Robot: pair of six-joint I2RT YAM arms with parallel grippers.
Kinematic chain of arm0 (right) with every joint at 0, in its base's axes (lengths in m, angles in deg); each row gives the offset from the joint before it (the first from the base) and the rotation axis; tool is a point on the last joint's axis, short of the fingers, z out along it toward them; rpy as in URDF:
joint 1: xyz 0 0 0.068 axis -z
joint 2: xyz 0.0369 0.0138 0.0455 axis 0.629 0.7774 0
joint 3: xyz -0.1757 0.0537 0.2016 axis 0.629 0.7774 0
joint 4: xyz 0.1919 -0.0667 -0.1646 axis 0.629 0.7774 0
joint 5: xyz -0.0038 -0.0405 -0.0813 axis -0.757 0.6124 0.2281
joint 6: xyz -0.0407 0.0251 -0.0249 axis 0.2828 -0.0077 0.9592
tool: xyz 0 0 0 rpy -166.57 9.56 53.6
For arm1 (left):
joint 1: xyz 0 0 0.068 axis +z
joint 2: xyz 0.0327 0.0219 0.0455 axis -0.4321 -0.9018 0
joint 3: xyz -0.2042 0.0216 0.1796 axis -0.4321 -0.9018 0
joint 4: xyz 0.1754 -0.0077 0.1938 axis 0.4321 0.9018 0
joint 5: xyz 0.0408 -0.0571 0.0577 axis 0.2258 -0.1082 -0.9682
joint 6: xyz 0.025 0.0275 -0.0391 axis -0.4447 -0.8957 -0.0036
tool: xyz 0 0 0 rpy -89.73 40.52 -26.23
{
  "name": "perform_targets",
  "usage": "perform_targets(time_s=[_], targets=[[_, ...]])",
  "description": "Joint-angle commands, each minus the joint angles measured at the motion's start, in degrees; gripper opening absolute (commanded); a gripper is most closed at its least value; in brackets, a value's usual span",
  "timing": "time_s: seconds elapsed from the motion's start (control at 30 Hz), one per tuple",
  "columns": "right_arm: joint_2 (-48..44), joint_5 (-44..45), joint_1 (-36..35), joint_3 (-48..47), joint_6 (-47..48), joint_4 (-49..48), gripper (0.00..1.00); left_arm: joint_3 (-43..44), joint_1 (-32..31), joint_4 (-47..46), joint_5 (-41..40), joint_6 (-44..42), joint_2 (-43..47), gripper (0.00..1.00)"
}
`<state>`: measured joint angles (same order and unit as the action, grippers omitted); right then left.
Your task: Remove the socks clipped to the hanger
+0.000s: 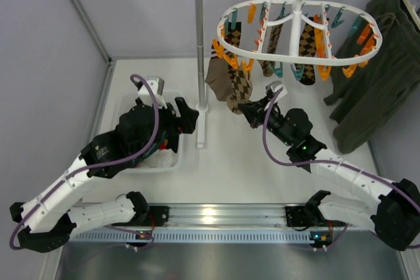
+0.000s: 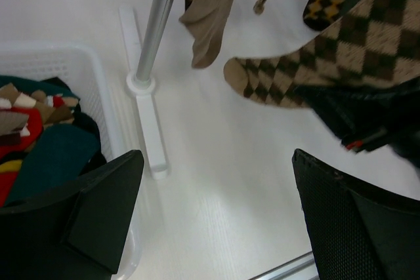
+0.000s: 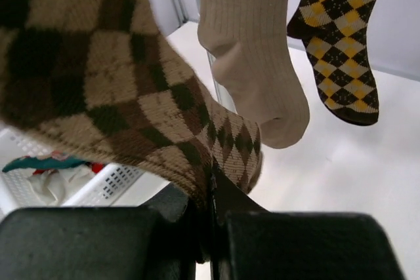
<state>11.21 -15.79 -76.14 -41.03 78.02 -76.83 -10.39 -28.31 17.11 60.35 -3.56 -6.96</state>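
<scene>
The white oval hanger (image 1: 295,47) with orange and teal clips hangs from the grey pole. Several argyle and tan socks hang from it. My right gripper (image 1: 249,111) is shut on the lower part of a tan and brown argyle sock (image 1: 240,90), which is still clipped at the hanger's left. In the right wrist view the sock (image 3: 131,103) is pinched between the closed fingers (image 3: 262,240). A plain tan sock (image 3: 252,50) and a yellow argyle sock (image 3: 338,44) hang beside it. My left gripper (image 1: 187,115) is open and empty over the basket's right edge; its fingers (image 2: 105,201) frame bare table.
A white basket (image 1: 172,160) holding red, teal and black socks sits at the left; it also shows in the left wrist view (image 2: 79,63). The grey rack pole (image 1: 199,50) and its foot (image 2: 147,129) stand between the arms. A dark green garment (image 1: 374,77) hangs at the right.
</scene>
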Motion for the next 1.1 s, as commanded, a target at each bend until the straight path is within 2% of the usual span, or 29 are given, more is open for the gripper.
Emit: perform_targets(time_s=[0.0,0.17,0.3,0.4,0.57,0.8,0.9,1.07], targets=[[-1.77,9.09,-5.71,0.91,0.95,-5.52,0.0,9.21,-0.05,-2.49,-2.03,-2.05,-4.47,0.99],[-0.99,24.76,-17.99,1.01,5.09,-4.74,0.0,23.43,-1.28,-2.31,-3.52,-8.21,-12.48,0.98],[2.69,33.03,-23.03,-2.42,5.7,-1.39,0.0,32.24,-6.89,-2.48,-8.26,-15.05,-19.67,0.98],[4.98,35.32,-25.32,-3.82,5.79,-1.57,0.0,38.31,-10.5,-2.57,-10.12,-20.41,-24.96,0.99],[8.06,38.06,-28.04,-5.58,5.44,-2.09,0.0,45.87,-12.97,-2.57,-10.81,-24.82,-32.95,0.98],[11.67,40.87,-30.68,-8.48,5.71,-1.83,0.0,50.89,-13.06,-2.66,-15.82,-27.81,-38.94,0.92],[12.37,40.96,-31.21,-9.1,5.79,-1.65,0.0,51.51,-12.98,-2.75,-20.83,-29.13,-40.7,0.91],[12.99,40.96,-31.82,-9.63,5.88,-1.65,0.0,52.12,-13.06,-2.66,-25.31,-30.8,-43.16,0.8]])
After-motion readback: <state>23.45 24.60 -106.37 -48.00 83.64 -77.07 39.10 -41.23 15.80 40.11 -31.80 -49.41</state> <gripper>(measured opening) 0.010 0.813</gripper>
